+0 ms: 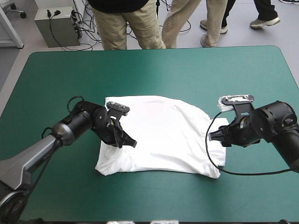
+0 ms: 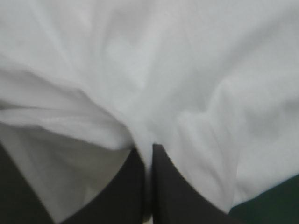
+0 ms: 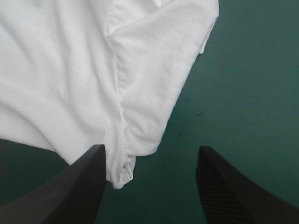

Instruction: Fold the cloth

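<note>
1. One white T-shirt (image 1: 163, 135) lies spread and rumpled at the middle of the teal-green counter (image 1: 65, 74).
2. The left gripper (image 1: 127, 140) sits on the shirt's left near part, its black fingers (image 2: 168, 186) all but closed, pinching a fold of cloth.
3. The right gripper (image 1: 214, 136) is at the shirt's right edge, its fingers (image 3: 79, 182) spread wide with a bunched corner between them, gripping nothing.

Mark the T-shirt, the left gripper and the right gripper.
T-shirt (image 1: 163, 133): high view, middle of the spread white body.
Left gripper (image 2: 148, 151): left wrist view, where the jaws meet, shut on the T-shirt.
Right gripper (image 3: 150, 149): right wrist view, midway between the open jaws, at the sleeve's edge.
</note>
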### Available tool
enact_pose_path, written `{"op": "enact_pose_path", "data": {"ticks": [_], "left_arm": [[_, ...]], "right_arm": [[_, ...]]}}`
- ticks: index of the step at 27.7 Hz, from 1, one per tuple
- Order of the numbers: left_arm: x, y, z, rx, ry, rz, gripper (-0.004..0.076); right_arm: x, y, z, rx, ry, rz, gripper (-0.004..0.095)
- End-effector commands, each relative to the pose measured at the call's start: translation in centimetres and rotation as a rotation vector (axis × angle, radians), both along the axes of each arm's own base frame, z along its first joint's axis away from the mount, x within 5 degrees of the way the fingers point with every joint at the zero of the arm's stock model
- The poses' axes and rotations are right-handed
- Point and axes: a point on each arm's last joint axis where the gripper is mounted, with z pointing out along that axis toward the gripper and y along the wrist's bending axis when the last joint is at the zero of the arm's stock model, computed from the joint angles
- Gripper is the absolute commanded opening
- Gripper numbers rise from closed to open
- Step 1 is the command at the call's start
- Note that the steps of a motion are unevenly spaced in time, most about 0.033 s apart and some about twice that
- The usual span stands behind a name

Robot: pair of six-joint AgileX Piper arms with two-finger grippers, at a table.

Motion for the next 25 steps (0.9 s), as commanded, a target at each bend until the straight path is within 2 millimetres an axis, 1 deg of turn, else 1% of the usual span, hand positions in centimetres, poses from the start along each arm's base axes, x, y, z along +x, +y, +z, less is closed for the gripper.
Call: {"op": "enact_pose_path", "data": {"ticks": [1, 4, 7, 9, 10, 12, 16, 17, 19, 21, 22, 23, 24, 25], "left_arm": [[-0.1, -2.0, 0.0, -0.025, -0.011, -0.044, -0.0009], [-0.1, -2.8, -0.8, -0.014, 0.003, -0.067, -0.0009], [0.0, -3.1, -0.7, -0.024, -0.032, -0.081, -0.0008], [0.1, -3.3, -0.4, -0.022, -0.048, -0.138, 0.0008], [0.1, -3.3, -0.2, -0.024, -0.053, -0.169, 0.0025], [-0.1, -3.6, 0.2, -0.039, -0.045, -0.220, 0.0102], [0.1, -3.6, 1.0, -0.028, -0.037, -0.225, 0.0332], [0.1, -3.6, 1.3, -0.029, -0.033, -0.220, 0.0376], [0.2, -3.7, 1.7, -0.035, -0.036, -0.202, 0.0410], [0.0, -3.5, 2.6, -0.049, -0.060, -0.188, 0.0407], [-0.3, -3.0, 3.7, -0.047, -0.096, -0.148, 0.0403], [-0.5, -2.6, 4.3, -0.037, -0.122, -0.121, 0.0403], [-0.8, -1.5, 5.7, -0.001, -0.188, -0.071, 0.0403], [-1.0, -0.9, 6.2, 0.016, -0.213, -0.044, 0.0403]], "right_arm": [[-0.2, -0.2, 1.5, 0.019, -0.076, -0.005, 0.0554], [-0.2, -0.2, 1.5, 0.020, -0.076, -0.011, 0.0554], [-0.2, -0.2, 1.5, 0.023, -0.075, -0.016, 0.0554], [-0.2, -0.2, 1.5, 0.023, -0.076, -0.016, 0.0554], [-0.1, -0.2, 1.5, 0.023, -0.077, -0.016, 0.0554], [-0.1, -0.2, 1.5, 0.023, -0.077, -0.016, 0.0554], [-0.1, -0.2, 1.5, 0.023, -0.077, -0.016, 0.0554], [-0.1, -0.2, 1.5, 0.023, -0.077, -0.016, 0.0554], [-0.1, -0.2, 1.5, 0.023, -0.077, -0.016, 0.0554], [-0.2, -0.2, 1.5, 0.034, -0.074, -0.030, 0.0554], [-0.2, -0.2, 1.5, 0.047, -0.070, -0.059, 0.0554], [-0.1, -0.2, 1.5, 0.053, -0.072, -0.074, 0.0554], [0.0, -0.2, 1.6, 0.057, -0.088, -0.086, 0.0554], [0.1, -0.2, 1.6, 0.062, -0.100, -0.085, 0.0554]]}}
